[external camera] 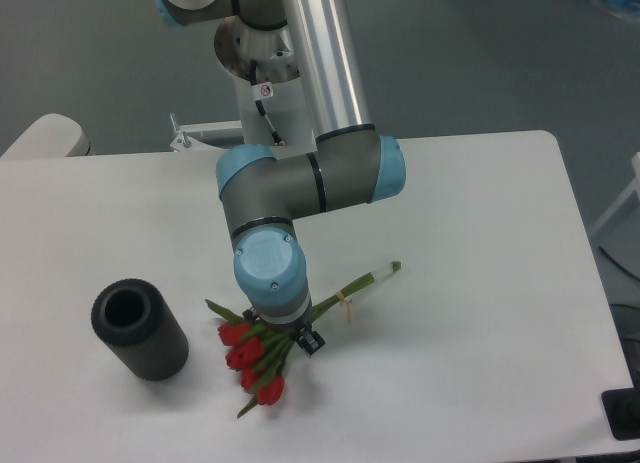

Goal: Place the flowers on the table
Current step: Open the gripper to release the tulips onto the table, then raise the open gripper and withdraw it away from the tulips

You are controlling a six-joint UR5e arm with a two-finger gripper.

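Note:
The flowers point(252, 359) are a small bunch of red blooms with thin green stems, tied by a pale band. They lie on the white table point(470, 223) at the front centre, stems pointing up right to about point(385, 271). My gripper point(285, 335) points straight down over the bunch, just above the blooms where the stems meet them. The fingers are open, not shut on the stems.
A black ribbed cylinder point(140, 333) stands upright with its open mouth up, to the left of the flowers. The arm's base is at the table's far edge. The table's front edge is close below the blooms.

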